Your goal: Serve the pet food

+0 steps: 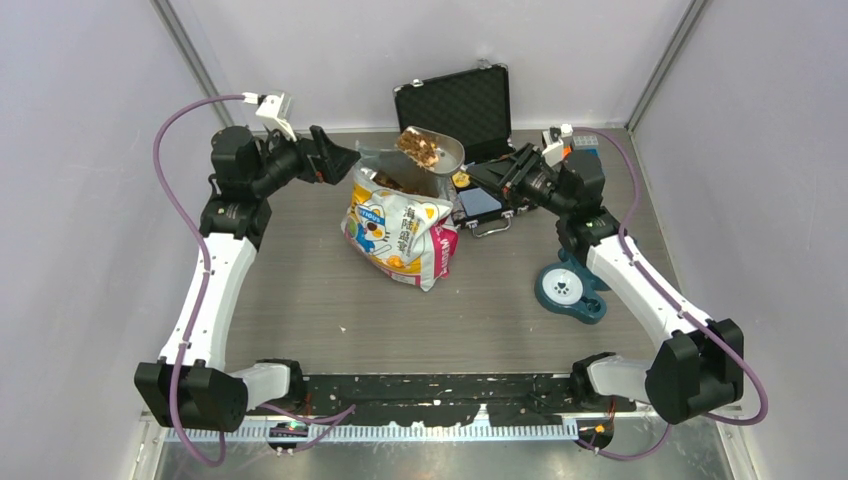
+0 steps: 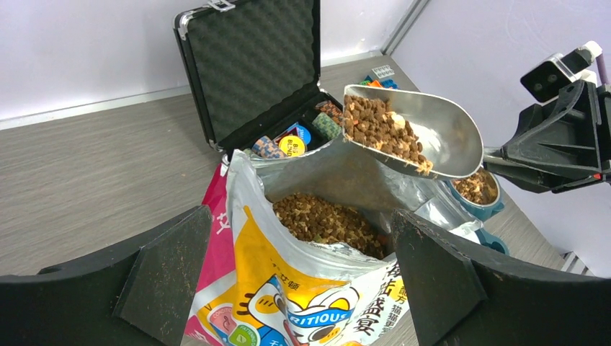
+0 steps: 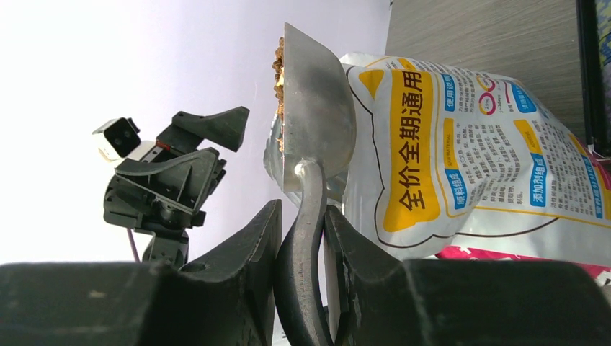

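Right tool clamps the scoop holding pet food; left tool apart near bag.

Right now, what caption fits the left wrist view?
The right jaws hold a scoop of kibble over the open bag.

Setup's pretty plain: a tabletop in grey wood-grain laminate, boxed in by smooth pale panels with a faint lilac tint, namely a back wall, a left wall and a right wall. Bare metal posts run up the back corners, a left post and a right post. Along the near edge there's a black strip speckled with pale flecks, then a white toothed rail and shiny sheet metal below it. Lighting is soft and even, and shadows are faint.
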You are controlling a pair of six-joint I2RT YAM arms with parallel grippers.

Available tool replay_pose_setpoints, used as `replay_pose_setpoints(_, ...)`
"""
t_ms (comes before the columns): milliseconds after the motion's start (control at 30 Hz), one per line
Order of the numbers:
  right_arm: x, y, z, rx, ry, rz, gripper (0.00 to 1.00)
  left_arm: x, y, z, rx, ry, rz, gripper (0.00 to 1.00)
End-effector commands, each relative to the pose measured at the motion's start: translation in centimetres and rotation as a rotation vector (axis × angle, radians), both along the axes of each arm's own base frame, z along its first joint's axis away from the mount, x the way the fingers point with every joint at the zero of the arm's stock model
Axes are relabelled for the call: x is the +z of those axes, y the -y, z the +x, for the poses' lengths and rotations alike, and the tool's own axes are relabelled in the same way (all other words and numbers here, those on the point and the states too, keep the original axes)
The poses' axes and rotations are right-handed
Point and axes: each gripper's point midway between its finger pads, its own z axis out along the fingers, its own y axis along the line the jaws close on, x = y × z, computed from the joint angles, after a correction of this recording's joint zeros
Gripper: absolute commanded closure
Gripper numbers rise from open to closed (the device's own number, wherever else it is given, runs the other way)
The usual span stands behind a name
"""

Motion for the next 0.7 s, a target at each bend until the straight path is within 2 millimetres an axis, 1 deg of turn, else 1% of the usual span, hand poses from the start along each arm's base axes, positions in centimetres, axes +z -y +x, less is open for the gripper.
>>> replay_pose_setpoints(0,3.5,-0.1,-0.1,0.014,0.103,0.086,0.95,1.5,0.1,-0.4,-0.017,0.057,-0.017,0.01)
replay_pose_setpoints(233,4.1,-0.1,-0.9,0.033,0.137,0.104,0.95,1.6,0.3,-0.4,-0.029,0.054,-0.028,0.01)
replay_pose_setpoints(267,4.6,-0.1,-1.0,0.038,0.157,0.115,0.95,1.6,0.4,-0.4,-0.031,0.052,-0.029,0.01)
replay_pose_setpoints(300,4.6,-0.2,-1.1,0.044,0.154,0.128,0.95,1.6,0.3,-0.3,-0.030,0.051,-0.029,0.01)
replay_pose_setpoints(333,5.2,-0.2,-1.3,0.051,0.178,0.145,0.95,1.6,0.4,-0.3,-0.030,0.051,-0.031,0.01)
replay_pose_setpoints(433,5.6,-0.2,-1.5,0.059,0.174,0.197,0.95,1.6,0.3,-0.5,-0.030,0.055,-0.030,0.01)
replay_pose_setpoints(500,6.6,-0.2,-1.7,0.065,0.210,0.228,0.95,1.7,0.3,-0.5,-0.027,0.059,-0.028,0.01)
replay_pose_setpoints(567,7.0,-0.1,-1.8,0.068,0.219,0.251,0.95,1.7,0.3,-0.7,-0.026,0.062,-0.026,0.01)
replay_pose_setpoints(667,8.2,0.1,-2.1,0.070,0.259,0.286,0.95,1.7,0.2,-0.7,-0.024,0.066,-0.024,0.01)
